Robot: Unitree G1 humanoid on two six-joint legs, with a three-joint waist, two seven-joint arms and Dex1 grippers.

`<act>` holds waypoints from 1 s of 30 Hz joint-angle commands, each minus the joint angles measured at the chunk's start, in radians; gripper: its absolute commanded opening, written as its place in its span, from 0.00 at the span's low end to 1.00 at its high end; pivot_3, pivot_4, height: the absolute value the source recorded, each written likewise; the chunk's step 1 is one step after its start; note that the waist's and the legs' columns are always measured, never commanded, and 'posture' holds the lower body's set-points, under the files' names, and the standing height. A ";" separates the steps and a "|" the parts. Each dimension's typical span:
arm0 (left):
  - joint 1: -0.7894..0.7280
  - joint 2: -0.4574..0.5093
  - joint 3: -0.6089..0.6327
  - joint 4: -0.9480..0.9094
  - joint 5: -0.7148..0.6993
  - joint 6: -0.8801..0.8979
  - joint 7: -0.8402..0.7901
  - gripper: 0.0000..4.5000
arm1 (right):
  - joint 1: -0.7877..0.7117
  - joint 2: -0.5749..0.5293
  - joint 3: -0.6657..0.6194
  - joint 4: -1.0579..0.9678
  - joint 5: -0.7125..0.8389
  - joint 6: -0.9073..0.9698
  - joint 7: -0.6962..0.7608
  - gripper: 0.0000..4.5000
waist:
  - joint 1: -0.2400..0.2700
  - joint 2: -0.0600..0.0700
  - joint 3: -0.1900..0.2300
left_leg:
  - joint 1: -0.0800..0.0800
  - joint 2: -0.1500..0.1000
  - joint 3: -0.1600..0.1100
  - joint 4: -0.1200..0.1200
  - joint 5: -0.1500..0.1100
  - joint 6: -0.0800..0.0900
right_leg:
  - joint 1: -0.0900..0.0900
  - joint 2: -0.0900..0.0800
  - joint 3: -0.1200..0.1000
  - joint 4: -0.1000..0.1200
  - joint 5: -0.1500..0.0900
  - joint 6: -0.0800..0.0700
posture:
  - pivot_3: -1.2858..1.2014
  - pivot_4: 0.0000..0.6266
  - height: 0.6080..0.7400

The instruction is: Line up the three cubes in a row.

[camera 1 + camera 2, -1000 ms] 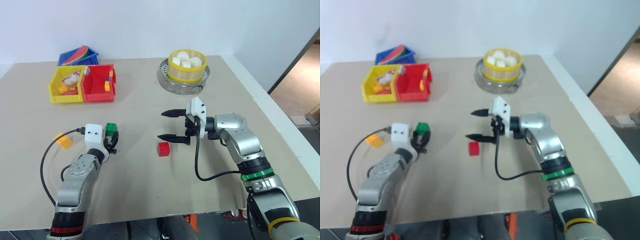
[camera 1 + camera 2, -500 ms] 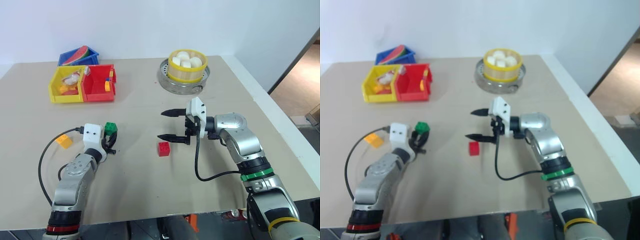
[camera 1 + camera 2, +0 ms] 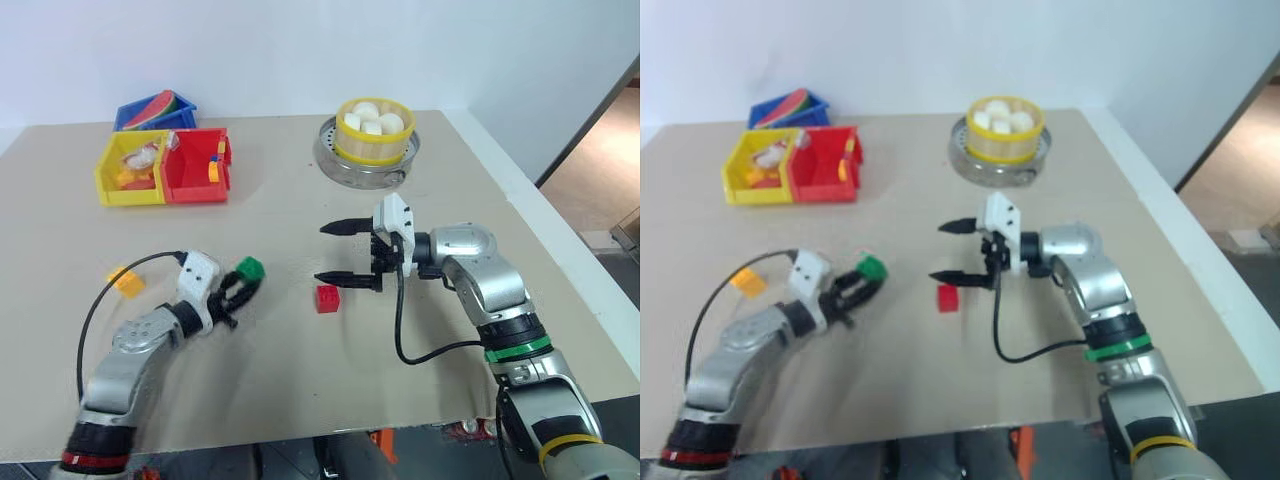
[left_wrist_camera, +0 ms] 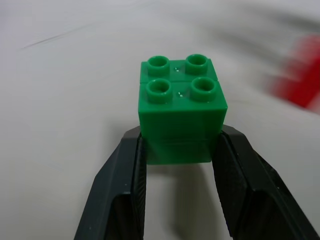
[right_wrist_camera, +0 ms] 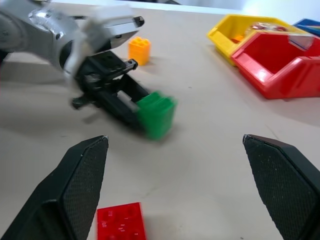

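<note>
My left gripper [image 3: 246, 279] is shut on the green cube [image 3: 249, 268], holding it by its sides just above the table; the wrist view shows its studs up between the black fingers [image 4: 125, 190]. The red cube [image 3: 327, 298] lies on the table to the right of it, below my right gripper [image 3: 343, 252]. That gripper hangs open, pointing left, with nothing between its fingers. The orange-yellow cube [image 3: 127, 281] rests at the left, beside the left arm's cable.
A yellow bin [image 3: 128, 168], a red bin [image 3: 197, 165] and a blue bin [image 3: 155, 113] stand at the back left. A metal steamer tray with a yellow basket of white buns [image 3: 374, 130] stands at the back middle. The table edge runs along the right.
My left gripper has closed on the green cube and swung to the right with it, towards the red cube. The right gripper has stayed in place.
</note>
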 commanded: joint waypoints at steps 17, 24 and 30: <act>-0.220 0.117 -0.196 0.206 0.075 -0.133 -0.404 0.29 | 0.027 -0.036 -0.024 -0.066 -0.002 -0.014 -0.004 1.00 | -0.001 0.000 0.000 | -0.001 0.000 0.000 0.001 -0.001 0.001 | 0.000 0.001 0.000 -0.001 0.000 0.000 | 0.52 0.24 1.00; -0.231 0.130 -0.176 0.281 0.111 -0.207 -0.417 0.29 | 0.046 -0.045 -0.026 -0.091 0.014 0.003 -0.008 1.00 | -0.001 0.000 0.000 | 0.000 0.000 0.000 0.001 -0.001 0.001 | 0.000 0.001 0.000 0.000 0.000 0.000 | 0.52 0.24 1.00; -0.240 0.120 -0.172 0.302 0.113 -0.226 -0.405 0.29 | 0.048 -0.047 -0.023 -0.101 0.037 0.024 0.015 1.00 | -0.001 0.000 0.000 | 0.001 0.001 0.000 0.001 0.000 0.002 | 0.000 0.002 0.000 0.001 0.001 0.000 | 0.52 0.24 1.00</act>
